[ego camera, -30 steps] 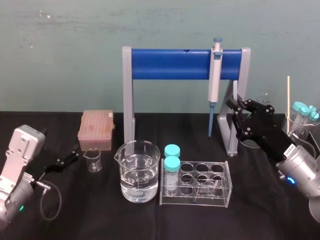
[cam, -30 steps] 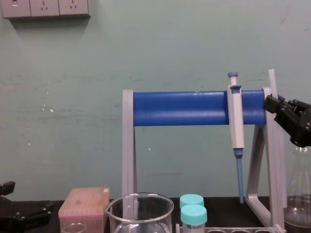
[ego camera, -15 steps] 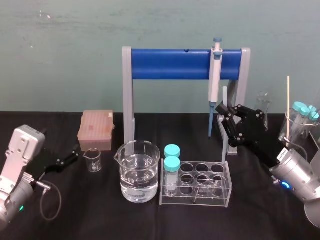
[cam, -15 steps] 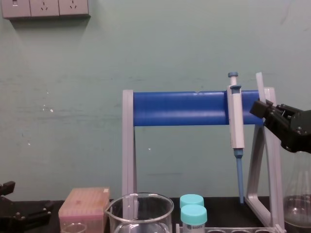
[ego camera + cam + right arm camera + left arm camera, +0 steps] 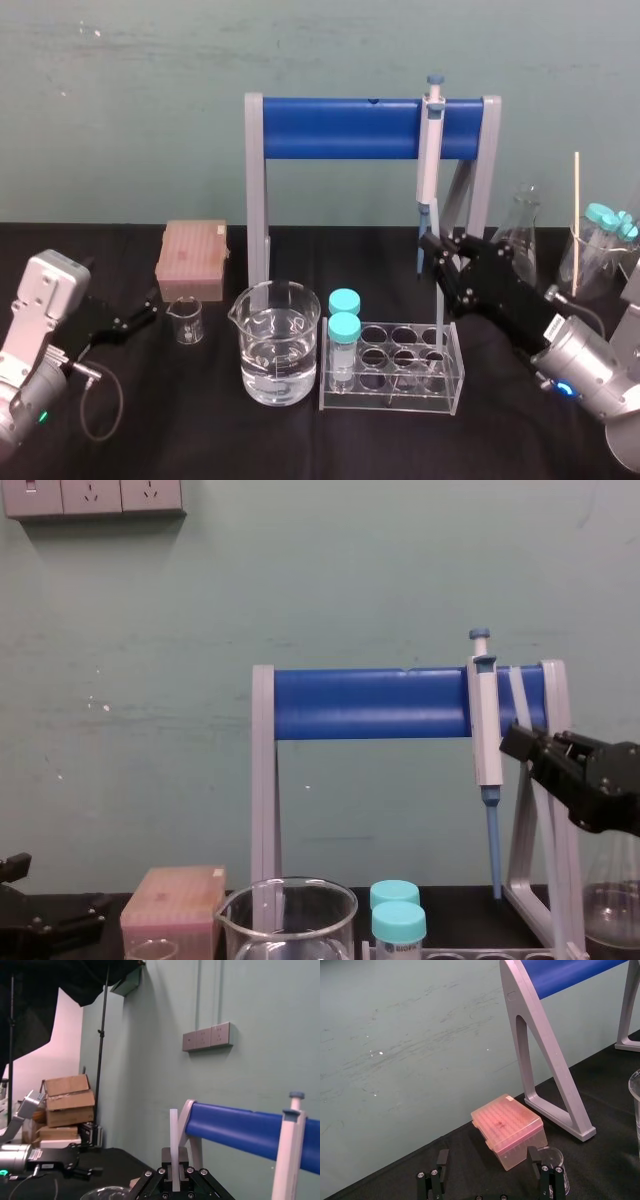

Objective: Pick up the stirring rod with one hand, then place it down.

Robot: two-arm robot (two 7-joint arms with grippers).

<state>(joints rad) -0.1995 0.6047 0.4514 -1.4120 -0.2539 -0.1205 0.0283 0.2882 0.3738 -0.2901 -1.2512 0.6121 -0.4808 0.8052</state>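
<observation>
The blue-barred pipette stand [image 5: 345, 128] rises just behind the right gripper [image 5: 432, 248], which hangs in the air well clear of the black table [image 5: 300, 440]. A white tag [image 5: 553, 318] on that arm's wrist carries dark print too small to read. The left gripper [image 5: 490, 1187] sits far off to the right gripper's left, low over the table, its fingers spread wide apart.

The large beaker [image 5: 280, 345] of clear liquid stands below the right gripper and to its left. The clear tube rack [image 5: 400, 365] lies below and in front of it. The pink tip box [image 5: 192, 258] is well off to its left, nearer the left gripper, and a conical flask [image 5: 522, 235] stands just to its right. The pipette [image 5: 430, 150] hangs from the bar just above and behind the right gripper's fingertips.

Two teal-capped tubes [image 5: 344, 328] stand at the rack's left end. The front one's label is cut by the chest view's lower edge and cannot be read. A small beaker [image 5: 185, 320] sits just beside the left gripper.

The stirring rod [image 5: 517, 695] is clamped between the right gripper's closed fingers. It sticks up out of them, leaning with its top toward the robot's left, and crosses the blue bar just right of the pipette.
</observation>
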